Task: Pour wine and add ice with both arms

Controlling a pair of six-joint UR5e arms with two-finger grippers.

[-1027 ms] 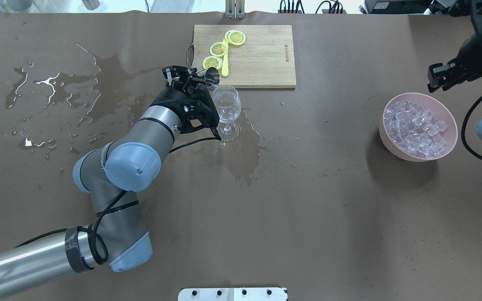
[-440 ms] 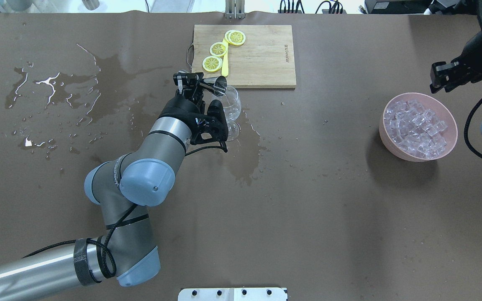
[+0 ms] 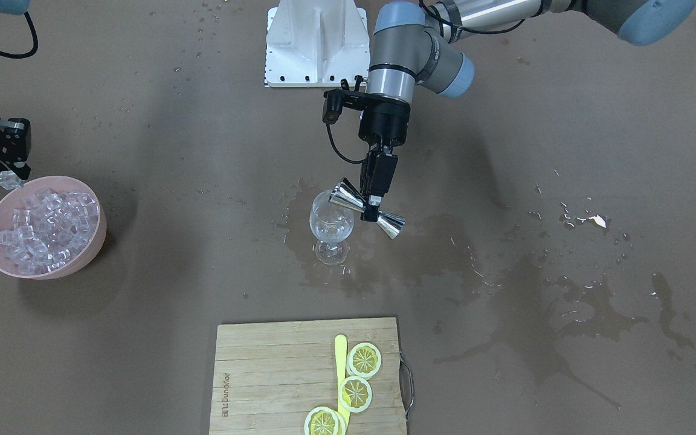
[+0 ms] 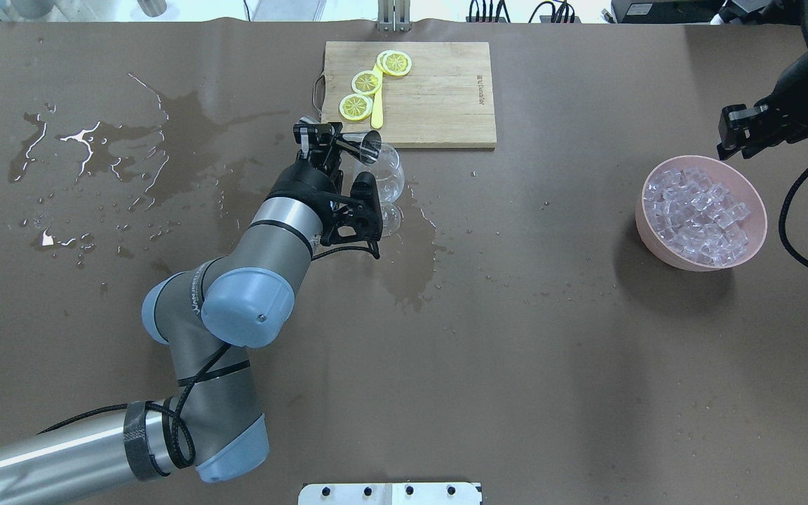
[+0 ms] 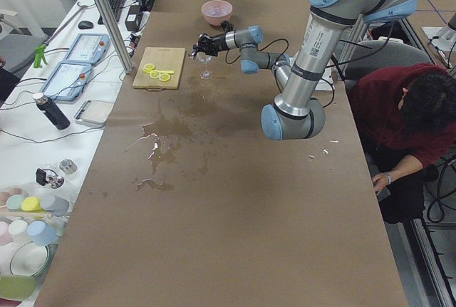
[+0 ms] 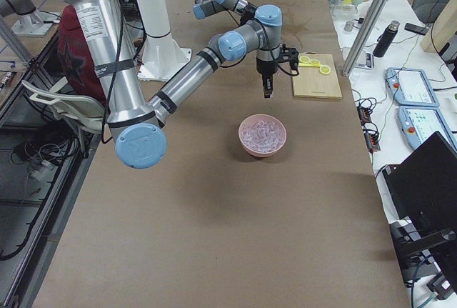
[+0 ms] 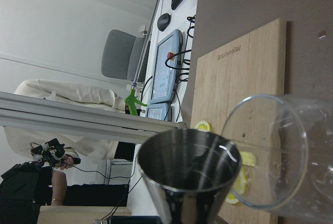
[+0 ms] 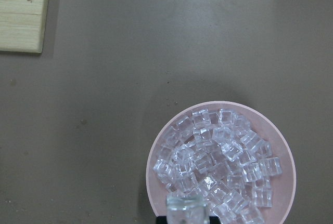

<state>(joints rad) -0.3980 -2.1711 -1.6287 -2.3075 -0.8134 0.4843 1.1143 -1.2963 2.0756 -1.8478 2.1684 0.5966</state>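
My left gripper [image 3: 376, 188] is shut on the waist of a steel jigger [image 3: 367, 209], tipped on its side with its mouth at the rim of a stemmed wine glass [image 3: 331, 226]. The overhead view shows that jigger [image 4: 365, 145] over the glass [image 4: 391, 179]. In the left wrist view the jigger's [image 7: 190, 168] inside looks bare beside the glass rim [image 7: 291, 146]; the wine is too clear to make out. My right gripper [image 3: 7, 176] hangs over the near rim of a pink bowl [image 3: 99, 238], shut on one ice cube [image 8: 186, 209]. Several ice cubes [image 4: 698, 214] fill the bowl.
A wooden cutting board [image 4: 439, 98] with lemon slices [image 4: 366, 82] and a yellow stick lies just beyond the glass. Wet patches [image 4: 95, 147] spread over the brown table around the glass and to its left. A white base bracket [image 3: 315, 42] sits at the robot's side.
My left arm has shifted only slightly, keeping the jigger's mouth at the rim of the glass. The right gripper has barely shifted above the bowl's edge.
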